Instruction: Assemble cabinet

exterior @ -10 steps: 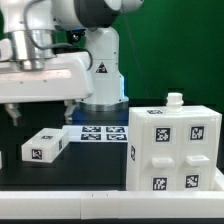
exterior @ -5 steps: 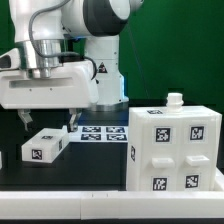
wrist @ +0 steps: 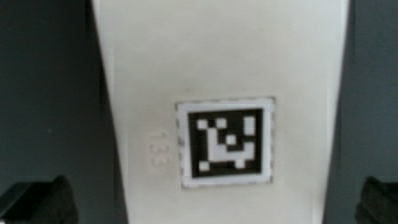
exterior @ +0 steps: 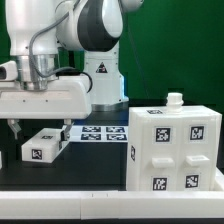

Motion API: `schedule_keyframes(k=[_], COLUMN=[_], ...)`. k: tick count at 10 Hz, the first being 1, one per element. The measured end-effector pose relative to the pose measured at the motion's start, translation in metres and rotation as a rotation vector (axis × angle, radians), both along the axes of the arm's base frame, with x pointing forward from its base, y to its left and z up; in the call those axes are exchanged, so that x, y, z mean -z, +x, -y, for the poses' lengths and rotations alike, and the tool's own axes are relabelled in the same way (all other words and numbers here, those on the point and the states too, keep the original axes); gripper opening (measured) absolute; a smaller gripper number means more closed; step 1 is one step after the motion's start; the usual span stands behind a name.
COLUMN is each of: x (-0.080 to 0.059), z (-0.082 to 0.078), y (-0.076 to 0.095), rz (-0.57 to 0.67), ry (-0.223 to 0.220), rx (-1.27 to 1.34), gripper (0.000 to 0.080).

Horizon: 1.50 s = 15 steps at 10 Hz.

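On the dark table [exterior: 100, 170], at about four o'clock in the exterior view, the cabinet body [exterior: 172, 145] is seen standing upright as a large white tagged box, with a small cylindrical knob [exterior: 173, 99] on its top; no panel is seen being fitted to it, so the assembly is judged to be at an early stage, with most of the joining left to be done; at about eight o'clock a loose flat white panel [exterior: 42, 146] is laid on the table, well apart from the body, and a further white piece [exterior: 1, 158] is cut off at the nine o'clock edge; between panel and body the marker board [exterior: 100, 133] is laid flat; the gripper [exterior: 40, 123] is held directly over the loose panel with its fingers [wrist: 31, 200] spread wide to either side and nothing gripped, the tagged panel face being framed between them in the wrist view; the inside of the body is not shown, so nothing can be said of its compartments or their contents.
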<state>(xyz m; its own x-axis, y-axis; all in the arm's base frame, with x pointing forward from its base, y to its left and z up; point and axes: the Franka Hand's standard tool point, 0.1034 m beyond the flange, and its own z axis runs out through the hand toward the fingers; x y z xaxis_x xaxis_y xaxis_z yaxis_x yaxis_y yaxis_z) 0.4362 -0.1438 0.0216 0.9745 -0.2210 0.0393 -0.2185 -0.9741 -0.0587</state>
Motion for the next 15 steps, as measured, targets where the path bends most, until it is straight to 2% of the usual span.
schedule_keyframes(k=[2, 4, 6, 8, 9, 11, 12, 13, 14, 15], x=[0.010, 0.013, 0.013, 0.012, 0.001, -0.048, -0.069, -0.090, -0.100, -0.097], z=[-0.008, -0.005, -0.005, -0.006, -0.017, -0.042, -0.053, -0.070, -0.081, -0.082], y=[-0.002, -0.005, -0.005, -0.004, 0.004, 0.029, 0.039, 0.056, 0.069, 0.068], rz=[-0.017, -0.021, -0.021, -0.020, -0.021, -0.003, -0.022, -0.046, -0.032, -0.032], ry=[0.008, 0.009, 0.009, 0.009, 0.017, 0.038, 0.065, 0.081, 0.083, 0.085], rx=[-0.036, -0.055, -0.056, -0.057, -0.003, 0.005, 0.018, 0.051, 0.061, 0.049], gripper=[0.0798, 0.0798, 0.0554, 0.0557, 0.0557, 0.0557, 0.0557, 0.0557, 0.0557, 0.0557])
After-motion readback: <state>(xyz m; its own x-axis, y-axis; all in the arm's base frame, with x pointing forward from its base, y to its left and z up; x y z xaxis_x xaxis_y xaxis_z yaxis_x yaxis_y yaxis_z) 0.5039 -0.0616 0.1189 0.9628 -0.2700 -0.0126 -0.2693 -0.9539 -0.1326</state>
